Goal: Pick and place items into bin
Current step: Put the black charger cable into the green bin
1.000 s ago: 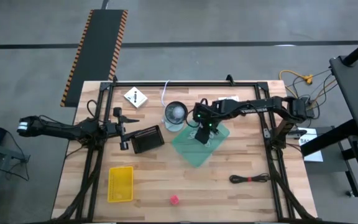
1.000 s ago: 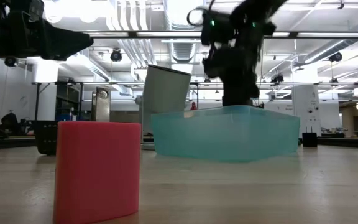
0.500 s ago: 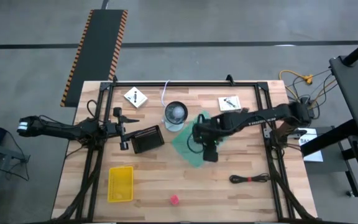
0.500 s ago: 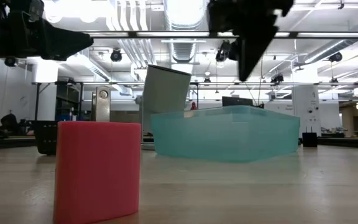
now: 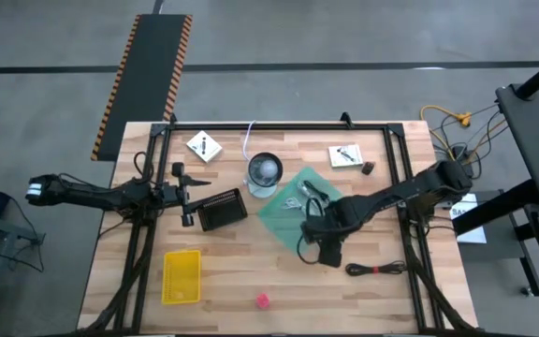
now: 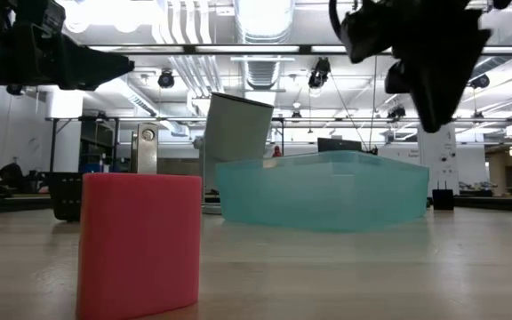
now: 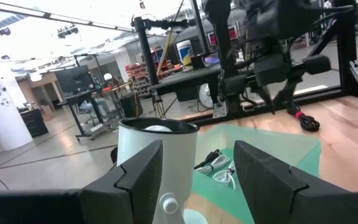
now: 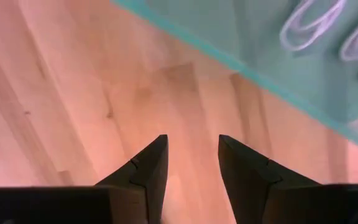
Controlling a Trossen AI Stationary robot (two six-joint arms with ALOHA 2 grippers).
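Wood counter seen from above, with two dark arms reaching in from either side. One teal bin sits near the middle, turned at an angle. Inside it lie two white coiled cables and a dark thing that cannot be made out. One clear-grey cup stands just beside the bin's far corner.

Right gripper hangs above bare wood just beside the bin's near edge, between the bin and one dark thin cable that lies on the counter close by. Its jaws are spread and hold nothing; its own wrist view shows plank between the two fingers and the bin's rim beyond them.

Left gripper waits over the counter's left side, beside one black mesh basket. Its jaws are also spread and empty, pointing toward the cup and the bin.

Two white square packets lie along the far edge: one packet left of the cup, the other packet to the right of the bin, with one small dark thing just beside it. One yellow basket lies near the front left. One tiny pink block sits at the front edge, well apart from the bin; it looms large in the low view.
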